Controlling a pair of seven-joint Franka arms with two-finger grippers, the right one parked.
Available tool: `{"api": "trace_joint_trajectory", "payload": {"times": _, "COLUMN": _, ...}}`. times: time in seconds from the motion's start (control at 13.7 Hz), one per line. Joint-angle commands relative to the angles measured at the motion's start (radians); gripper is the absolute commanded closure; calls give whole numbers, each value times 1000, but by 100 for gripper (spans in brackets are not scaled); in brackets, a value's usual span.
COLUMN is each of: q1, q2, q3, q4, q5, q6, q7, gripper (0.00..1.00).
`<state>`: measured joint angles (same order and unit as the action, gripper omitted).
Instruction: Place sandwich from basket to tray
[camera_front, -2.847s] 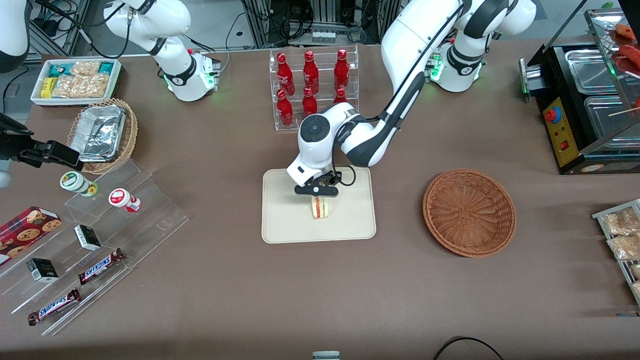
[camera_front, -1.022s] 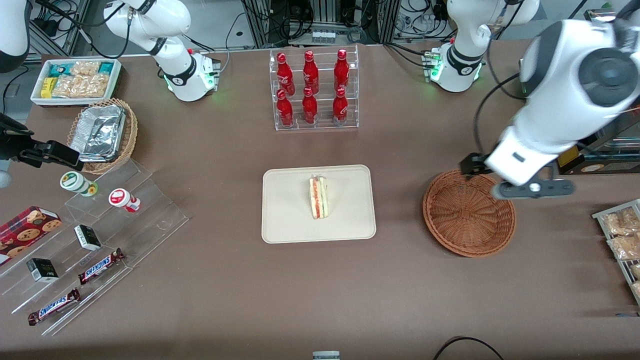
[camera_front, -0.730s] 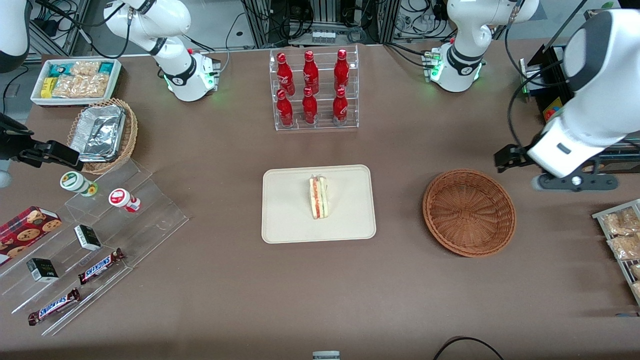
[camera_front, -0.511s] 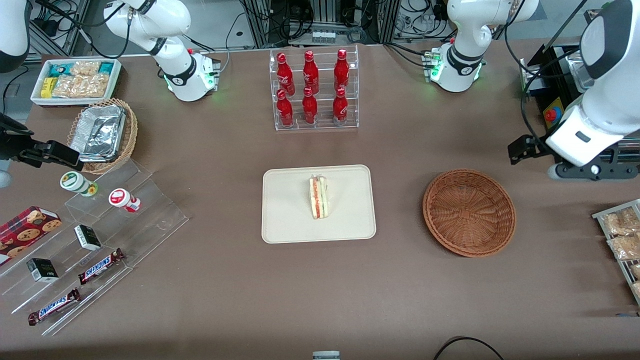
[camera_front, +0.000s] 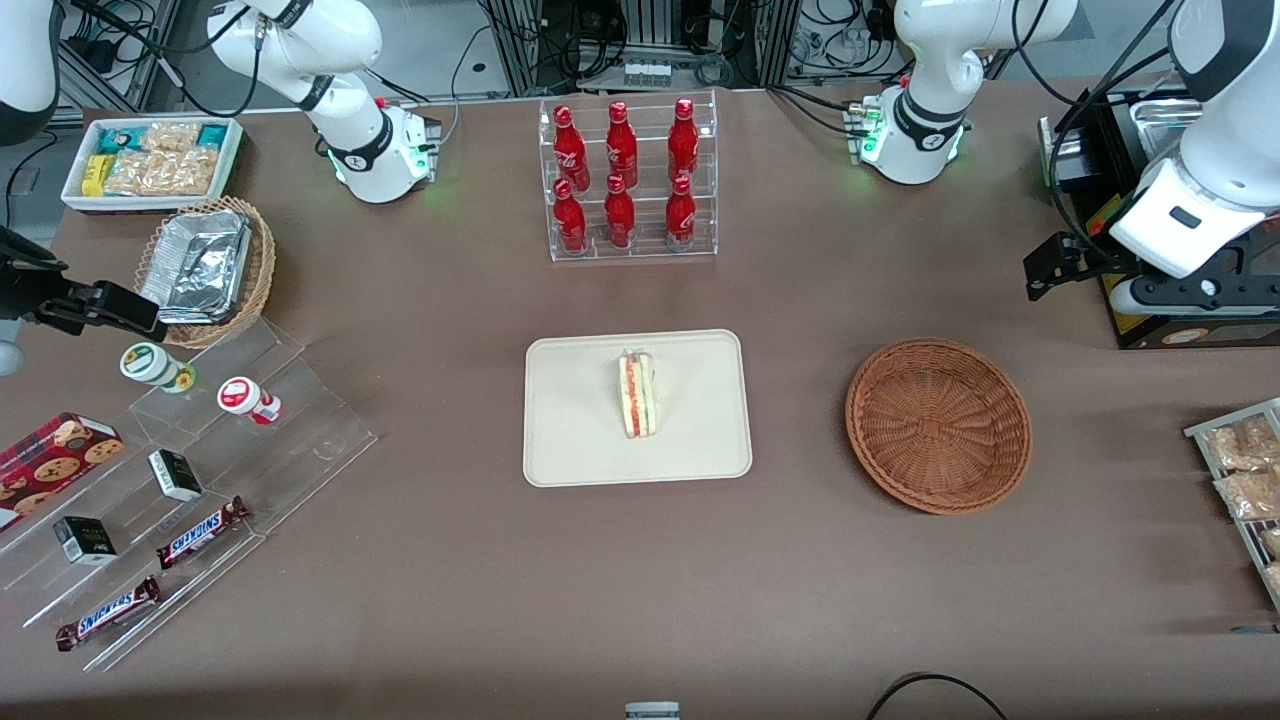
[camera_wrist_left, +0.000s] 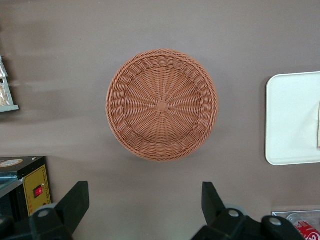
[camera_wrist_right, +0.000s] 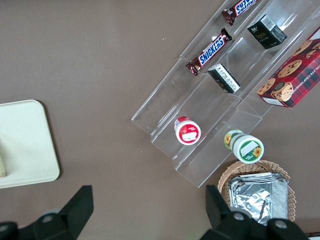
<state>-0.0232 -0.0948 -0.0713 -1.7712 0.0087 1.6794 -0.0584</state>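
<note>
The sandwich (camera_front: 637, 395) lies on its side on the cream-white tray (camera_front: 570, 440), filling edge up, with nothing touching it. The reddish-brown basket (camera_front: 938, 425) is empty, beside the tray toward the working arm's end. My left gripper (camera_front: 1195, 292) is open and empty, raised high, farther from the front camera than the basket, at the black warmer's front. The left wrist view looks down on the empty basket (camera_wrist_left: 161, 104) and a corner of the tray (camera_wrist_left: 292, 120), with the gripper (camera_wrist_left: 145, 200) wide open over bare table.
A clear rack of red bottles (camera_front: 625, 180) stands farther from the front camera than the tray. A black food warmer (camera_front: 1150, 200) and a rack of snack bags (camera_front: 1245, 470) sit at the working arm's end. Acrylic steps with candy bars (camera_front: 200, 470) and a foil basket (camera_front: 205, 265) lie toward the parked arm's end.
The gripper let go of the sandwich on the tray, rose, and swung over the basket to the working arm's end of the table. The sandwich stays on the tray.
</note>
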Motion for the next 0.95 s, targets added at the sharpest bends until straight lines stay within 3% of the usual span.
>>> {"api": "trace_joint_trajectory", "payload": {"times": 0.0, "q1": 9, "q2": 41, "q3": -4, "q4": 79, "q5": -13, "q6": -6, "q7": 17, "gripper": 1}}
{"api": "trace_joint_trajectory", "payload": {"times": 0.22, "q1": 9, "q2": 85, "q3": -4, "q4": 151, "q5": -7, "q6": -49, "q7": 11, "gripper": 1}}
{"api": "trace_joint_trajectory", "payload": {"times": 0.88, "q1": 12, "q2": 96, "q3": -2, "q4": 162, "q5": -6, "q6": -52, "q7": 19, "gripper": 1}}
